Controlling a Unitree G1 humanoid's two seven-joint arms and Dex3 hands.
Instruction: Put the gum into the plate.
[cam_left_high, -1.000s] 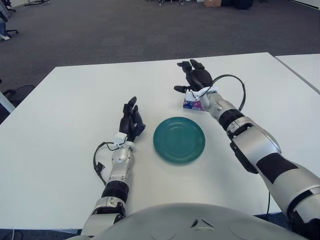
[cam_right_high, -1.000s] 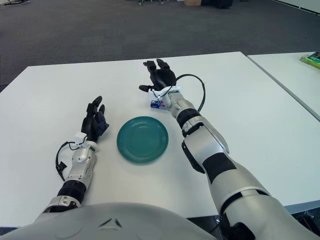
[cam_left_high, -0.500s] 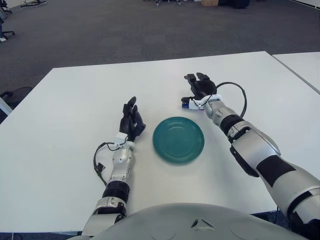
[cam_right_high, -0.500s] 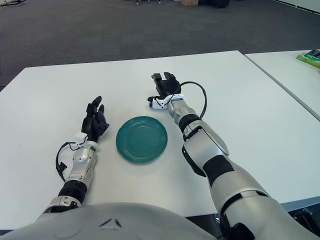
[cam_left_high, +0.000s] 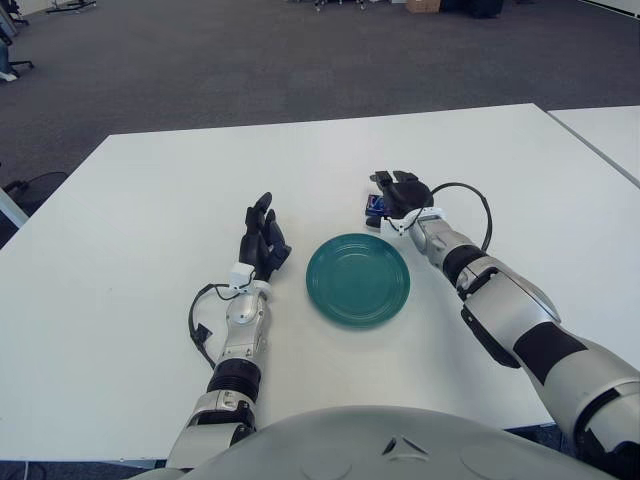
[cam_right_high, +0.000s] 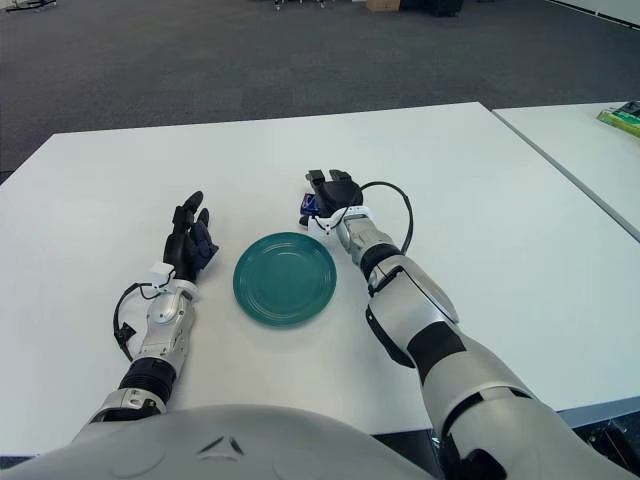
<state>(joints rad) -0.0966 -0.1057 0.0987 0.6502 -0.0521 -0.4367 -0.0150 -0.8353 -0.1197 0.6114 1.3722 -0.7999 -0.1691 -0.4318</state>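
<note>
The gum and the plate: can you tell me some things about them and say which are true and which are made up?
1. The gum pack is by the right hand. True.
2. The gum is already on the plate. False: it is beyond the plate's far rim, on the table.
3. The plate is red. False: it is teal green.
4. The left hand holds nothing. True; it shows left of the plate.
5. The table is white. True.

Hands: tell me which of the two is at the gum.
The right hand, beyond the teal plate, is open at the small blue gum pack. The left hand, left of the plate, holds nothing.
</note>
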